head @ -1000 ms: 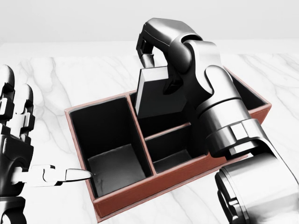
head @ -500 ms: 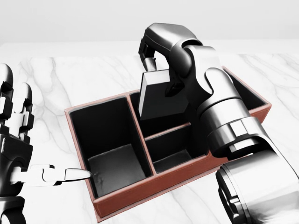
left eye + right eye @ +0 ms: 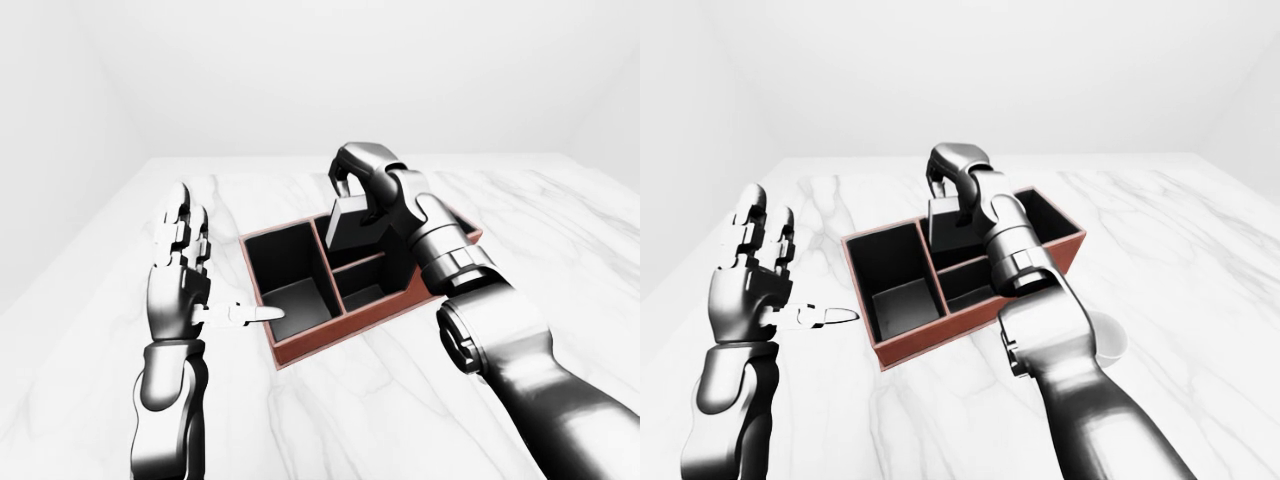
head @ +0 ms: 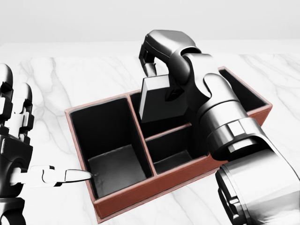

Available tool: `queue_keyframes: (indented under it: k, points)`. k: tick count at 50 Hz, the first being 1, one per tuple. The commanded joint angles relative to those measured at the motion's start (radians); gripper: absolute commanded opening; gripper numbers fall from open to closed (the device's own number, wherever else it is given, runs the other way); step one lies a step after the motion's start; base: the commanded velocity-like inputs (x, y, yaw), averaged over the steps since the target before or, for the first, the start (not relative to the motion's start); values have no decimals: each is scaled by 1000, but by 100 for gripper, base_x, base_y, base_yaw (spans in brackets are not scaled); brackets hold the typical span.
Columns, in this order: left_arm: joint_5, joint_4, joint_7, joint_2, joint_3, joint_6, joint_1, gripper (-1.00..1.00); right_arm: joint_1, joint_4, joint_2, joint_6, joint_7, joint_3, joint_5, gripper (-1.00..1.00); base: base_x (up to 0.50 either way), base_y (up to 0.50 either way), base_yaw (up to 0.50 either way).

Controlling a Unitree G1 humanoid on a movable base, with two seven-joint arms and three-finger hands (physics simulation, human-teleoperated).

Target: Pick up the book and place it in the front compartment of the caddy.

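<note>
The red-brown caddy (image 4: 140,191) with black compartments stands on the white marble table (image 4: 70,79). My right hand (image 4: 159,77) is shut on the dark book (image 4: 159,101), which has a white page edge. It holds the book upright and a little tilted, above the small compartment at the top middle of the caddy in the head view. The book's lower edge dips below the caddy's rim line there. My left hand (image 4: 28,140) is open and empty at the left, its thumb pointing at the caddy's left wall.
A large compartment (image 4: 112,164) lies at the caddy's left and a small one (image 4: 171,152) below the book. My right forearm hides the caddy's right part. A white bowl (image 3: 1108,340) sits on the table beside my right arm.
My right hand has lowered the book slightly toward the caddy and tilted it a little. The left hand and the caddy have not moved.
</note>
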Motion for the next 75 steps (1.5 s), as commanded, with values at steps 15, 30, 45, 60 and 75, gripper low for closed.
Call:
queue_keyframes:
  k: [15,30,45,60,75]
  points:
    - [1,-3,-2,-2,-4,0,6,100,-9,71,-6,-32,-104,-13,-9,-100,0,0,0]
    - [1,0,-1,-2,-4,0,2,100,-5,99,8,-32,-139,-7,-15,-100,0,0,0]
    - [0,-7,0,-2,-3,0,3,100,-17,129,9,-32,-168,-5,-30,-100,0,0,0]
    - [1,-5,0,-3,-7,0,5,100,-25,158,12,-32,-193,-7,-37,-100,0,0,0]
    - [-1,-10,0,-2,-4,0,4,100,-34,179,19,-32,-229,-7,-42,-100,0,0,0]
